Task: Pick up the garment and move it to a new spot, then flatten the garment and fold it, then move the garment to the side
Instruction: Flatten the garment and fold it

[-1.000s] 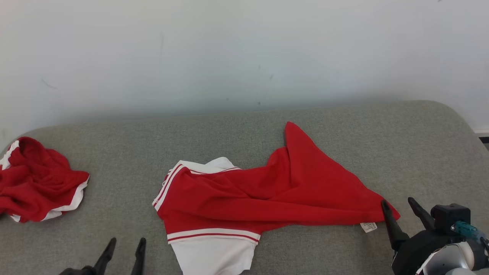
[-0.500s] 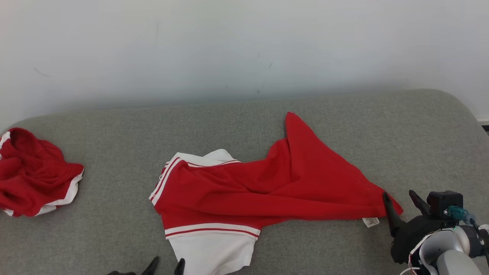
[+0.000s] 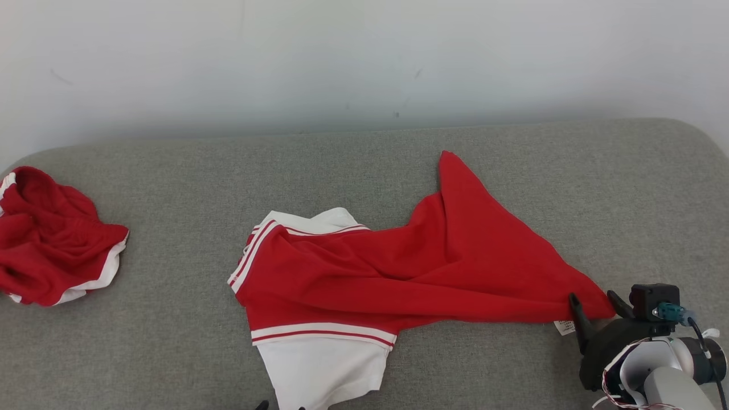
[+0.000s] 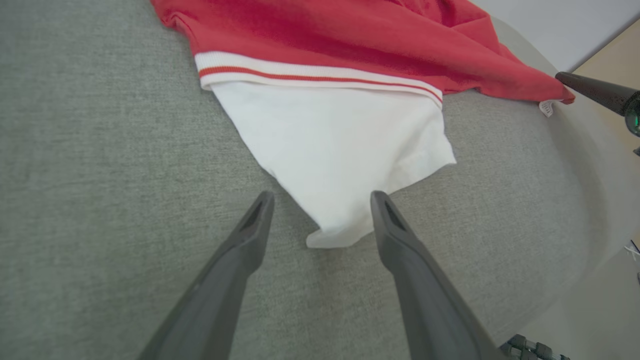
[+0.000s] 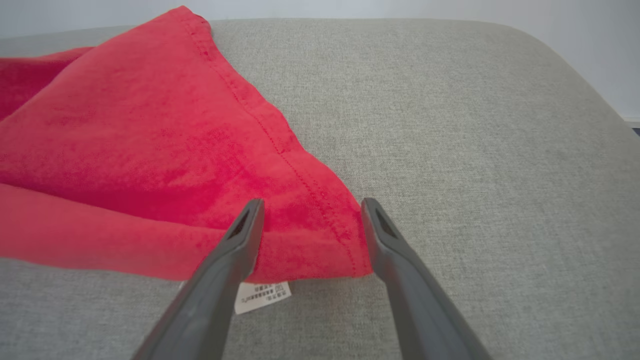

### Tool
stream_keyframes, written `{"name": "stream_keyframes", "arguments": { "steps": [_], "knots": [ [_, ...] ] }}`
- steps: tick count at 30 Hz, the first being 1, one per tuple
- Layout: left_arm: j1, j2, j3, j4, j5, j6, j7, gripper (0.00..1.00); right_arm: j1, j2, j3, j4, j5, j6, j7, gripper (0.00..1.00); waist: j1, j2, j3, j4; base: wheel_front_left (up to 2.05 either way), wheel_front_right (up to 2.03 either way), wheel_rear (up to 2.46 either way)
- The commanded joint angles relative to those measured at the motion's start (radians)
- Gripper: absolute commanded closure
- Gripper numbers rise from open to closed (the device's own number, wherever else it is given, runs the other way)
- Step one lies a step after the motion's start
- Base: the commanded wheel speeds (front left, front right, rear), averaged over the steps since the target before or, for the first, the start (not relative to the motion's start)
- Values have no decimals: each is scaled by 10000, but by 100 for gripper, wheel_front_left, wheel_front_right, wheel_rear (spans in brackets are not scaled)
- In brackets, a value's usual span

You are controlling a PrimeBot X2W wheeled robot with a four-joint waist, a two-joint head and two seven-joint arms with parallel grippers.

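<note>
Right claw [image 5: 312, 202], open, straddles a red corner of the garment [image 3: 398, 273] by the cushion [image 3: 171, 188] right edge; left claw [image 4: 322, 195], open, frames its white tip. Flattening, I judge: pinch both, pull apart.

In the head view the bottom edge cuts off all of the left hand [image 3: 281, 407] but two dark fingertips, and it trims the arm below the right hand [image 3: 592, 297]; the left edge clips the crumpled second garment [image 3: 57, 262]; the print on the white label [image 5: 262, 296] is too small to read, and one finger [image 5: 220, 280] covers the label's right end; the left wrist view's top edge crops the garment [image 4: 350, 35].
</note>
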Motion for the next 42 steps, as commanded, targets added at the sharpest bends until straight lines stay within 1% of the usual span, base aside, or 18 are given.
{"name": "stream_keyframes", "arguments": {
  "steps": [1, 5, 9, 18, 20, 21, 22, 23, 24, 25, 35, 42],
  "knots": [
    [45, 75, 37, -61, -48, 14, 18, 0, -137, -47, 4, 88, 12, -22, -95, 0, -1, -1, 9, 21, 0, 0, 0],
    [67, 124, 31, -95, -146, 43, 165, 0, -364, -76, 60, 687, -46, -22, -156, 0, -1, -1, 39, 85, 0, 0, 0],
    [108, 88, -185, -3, -380, 14, 436, 0, -592, -110, -24, 1298, -157, -22, -213, 0, -1, -1, 45, 120, 0, 0, 0],
    [-33, 167, -549, 42, -539, -16, 508, 0, -966, -239, -393, 2310, -458, -22, -568, 0, -1, -1, 19, 238, 0, 0, 0],
    [-80, 85, -649, 183, -830, -29, 482, 0, -1085, -247, -468, 2651, -580, -22, -537, 0, -1, -1, -26, 231, 0, 0, 0],
    [-88, 88, -718, 252, -950, -33, 519, 27, -1121, -219, -474, 2770, -616, -22, -530, 15, -1, -1, -46, 223, 0, 0, 0],
    [-121, 100, -768, 302, -1011, -38, 493, 57, -1150, -204, -475, 2882, -647, -22, -538, 56, -1, -1, -68, 217, 0, 0, 0],
    [-152, 121, -819, 347, -1037, -38, 449, 72, -1168, -197, -483, 2984, -655, -22, -568, 68, -1, -1, -89, 216, 0, 0, 0],
    [-164, 145, -871, 394, -1070, -21, 422, 100, -1185, -194, -484, 3076, -657, -22, -597, 91, -1, -1, -112, 216, 0, 0, 0],
    [-194, 172, -907, 434, -1113, -23, 357, 100, -1212, -188, -479, 3158, -679, -22, -628, 100, -1, -1, -130, 215, 0, 0, 0],
    [-393, 324, -982, 651, -1195, -23, -87, 100, -1480, -186, -325, 3693, -603, -22, -1147, 100, -1, -1, -178, 227, 0, 0, 0],
    [-458, 415, -928, 506, -1117, 108, -235, 100, -1623, -223, -108, 3819, -347, -22, -1440, 100, -1, -1, -148, 243, 0, 0, 0]
  ]
}}
